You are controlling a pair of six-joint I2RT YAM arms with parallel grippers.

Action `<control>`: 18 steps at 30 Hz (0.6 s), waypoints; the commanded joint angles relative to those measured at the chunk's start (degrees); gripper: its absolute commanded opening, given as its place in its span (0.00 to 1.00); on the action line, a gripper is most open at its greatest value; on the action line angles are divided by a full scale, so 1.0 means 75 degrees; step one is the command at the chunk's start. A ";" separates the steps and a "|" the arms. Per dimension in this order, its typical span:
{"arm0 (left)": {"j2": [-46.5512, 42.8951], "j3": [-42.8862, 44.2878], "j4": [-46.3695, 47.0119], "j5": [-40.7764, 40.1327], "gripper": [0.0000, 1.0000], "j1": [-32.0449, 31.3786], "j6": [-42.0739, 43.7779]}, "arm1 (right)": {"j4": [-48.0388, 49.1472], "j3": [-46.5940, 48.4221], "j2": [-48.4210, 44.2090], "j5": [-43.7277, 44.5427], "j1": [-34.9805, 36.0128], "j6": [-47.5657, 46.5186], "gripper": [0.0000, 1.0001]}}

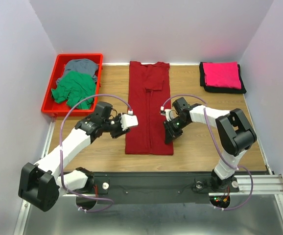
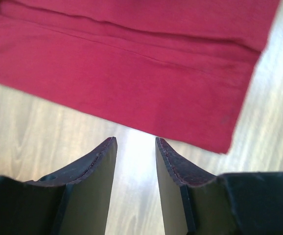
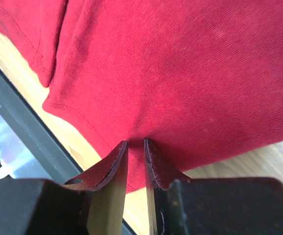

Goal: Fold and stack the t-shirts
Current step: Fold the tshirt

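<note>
Shirt (image 1: 149, 110) lies mid-table as a long strip.
My right gripper (image 3: 134, 143) opens at its right edge for lifting; my left gripper (image 2: 135, 141), jaws apart, sits just off the left edge, ready to match.

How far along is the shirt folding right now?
Done: a pink shirt lies folded on a black one. In progress: the red shirt, folded lengthwise; the right fingers are opening at its edge, the left fingers are open beside it. Left: a green shirt and a grey shirt in the bin.
</note>
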 commanded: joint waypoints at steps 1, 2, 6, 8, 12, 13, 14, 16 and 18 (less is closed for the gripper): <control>-0.0369 -0.0248 -0.0413 -0.0127 0.48 -0.0373 0.0506 | -0.0431 -0.0054 -0.0210 -0.0282 0.0061 -0.0089 0.27; -0.0393 -0.0306 -0.0460 -0.0127 0.48 -0.0467 0.0611 | -0.0502 -0.0054 -0.0582 -0.0469 0.0061 -0.0194 0.29; -0.0674 -0.0855 -0.0496 -0.0209 0.52 -0.1053 0.0811 | -0.0444 -0.0148 -0.2034 -0.0401 0.0166 -0.0850 0.43; -0.0721 -0.1056 -0.0473 -0.0232 0.54 -0.1276 0.0974 | -0.0432 -0.0218 -0.2400 0.0170 0.0271 -0.1259 0.46; -0.0710 -0.1676 -0.0204 -0.0606 0.58 -0.1697 0.1641 | 0.0116 -0.1070 -0.3127 0.0981 0.0808 -0.2850 0.53; -0.0698 -0.1759 -0.0064 -0.0689 0.58 -0.1733 0.1747 | 0.0339 -0.1294 -0.3500 0.1377 0.0985 -0.3087 0.54; -0.0686 -0.1830 0.0007 -0.0736 0.59 -0.1745 0.1853 | 0.0538 -0.1505 -0.3666 0.1509 0.1172 -0.3310 0.55; -0.0605 -0.1982 0.0148 -0.0806 0.60 -0.1804 0.2123 | 0.1090 -0.2068 -0.3948 0.1766 0.1700 -0.3873 0.57; -0.0476 -0.2076 0.0346 -0.0830 0.61 -0.1874 0.2217 | 0.1464 -0.2327 -0.4125 0.2013 0.2144 -0.4224 0.57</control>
